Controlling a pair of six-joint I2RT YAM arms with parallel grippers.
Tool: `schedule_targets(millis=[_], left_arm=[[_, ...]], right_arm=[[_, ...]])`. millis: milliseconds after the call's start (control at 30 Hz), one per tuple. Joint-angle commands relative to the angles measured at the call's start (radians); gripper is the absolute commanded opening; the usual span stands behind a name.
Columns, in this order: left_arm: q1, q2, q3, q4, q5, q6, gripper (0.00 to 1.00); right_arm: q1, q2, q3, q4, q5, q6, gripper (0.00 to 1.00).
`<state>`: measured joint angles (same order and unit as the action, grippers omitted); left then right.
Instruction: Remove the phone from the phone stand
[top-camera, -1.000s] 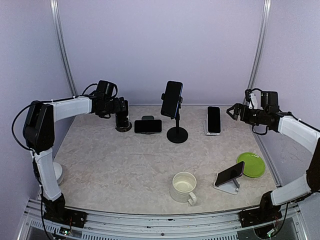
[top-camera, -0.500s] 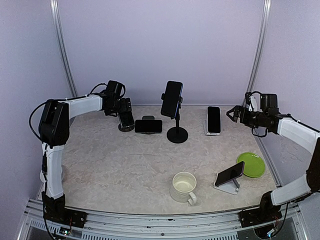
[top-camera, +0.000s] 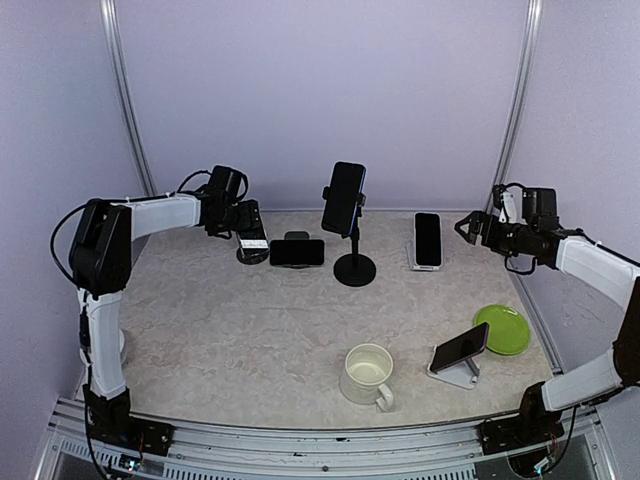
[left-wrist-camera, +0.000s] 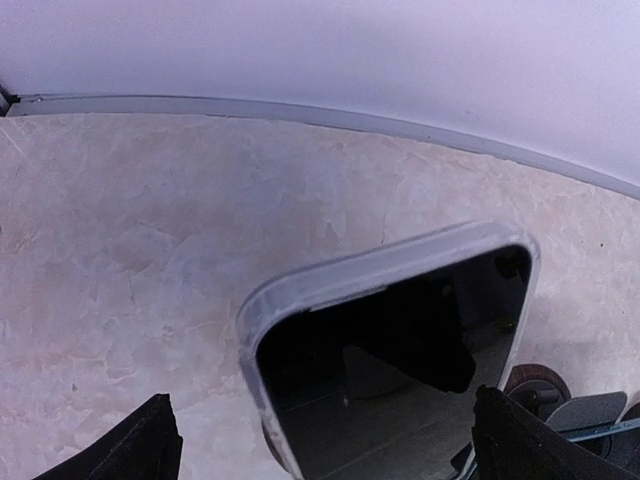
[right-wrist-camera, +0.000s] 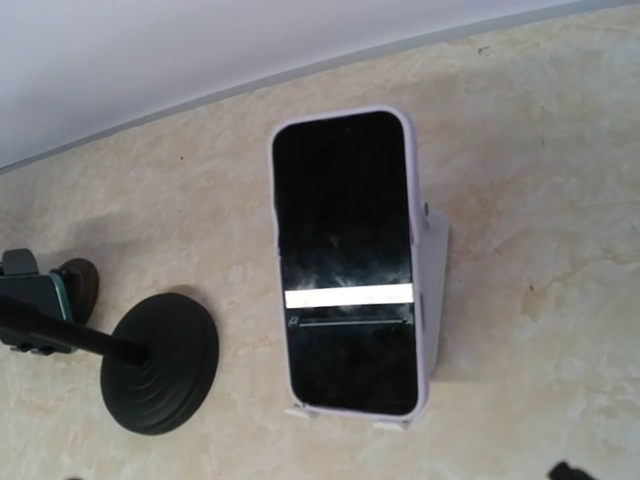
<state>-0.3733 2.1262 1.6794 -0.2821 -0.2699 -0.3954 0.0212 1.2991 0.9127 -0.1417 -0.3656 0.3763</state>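
Left gripper (left-wrist-camera: 320, 440) is spread wide around your clear-cased phone (left-wrist-camera: 400, 350), gap showing on one side, nothing clamped yet.

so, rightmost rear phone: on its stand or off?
On: the phone rests against the white stand, nothing gripping it.

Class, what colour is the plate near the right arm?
Green plate, clearest in the top external view.

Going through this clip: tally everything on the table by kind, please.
Phones: 5
Phone stands: 5
Mugs: 1
Green plates: 1
White dishes: 1
Total: 13
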Motion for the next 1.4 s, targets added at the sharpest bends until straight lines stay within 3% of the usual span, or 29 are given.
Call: schedule_targets(millis=[0,333,733,1033,1367], left_arm=[[0.017,-0.07,-0.054,-0.002,0.004,0.002,0.99],[0.018,-0.114,-0.069,0.034,0.041,-0.054,0.99],[-0.017,-0.026,0.06,0.027,0.014,-0.082,0.99],[-0.037,0.073,0.198,-0.11,-0.122,-0.136,0.99],[-0.065,0.095,0.213,-0.145,-0.225,-0.143,0.99]], right_arm=[[-0.014,-0.024,-0.018,0.023,-0.01,0.008,1.0],[-0.015,-0.032,-0.024,0.019,-0.014,0.019,1.0],[-0.015,-0.047,-0.024,0.001,0.008,0.017,1.0],[-0.017,-0.037,-0.002,-0.022,0.022,0.005,1.0],[-0.018,-0.016,-0.004,-0.009,0.014,0.007,1.0]])
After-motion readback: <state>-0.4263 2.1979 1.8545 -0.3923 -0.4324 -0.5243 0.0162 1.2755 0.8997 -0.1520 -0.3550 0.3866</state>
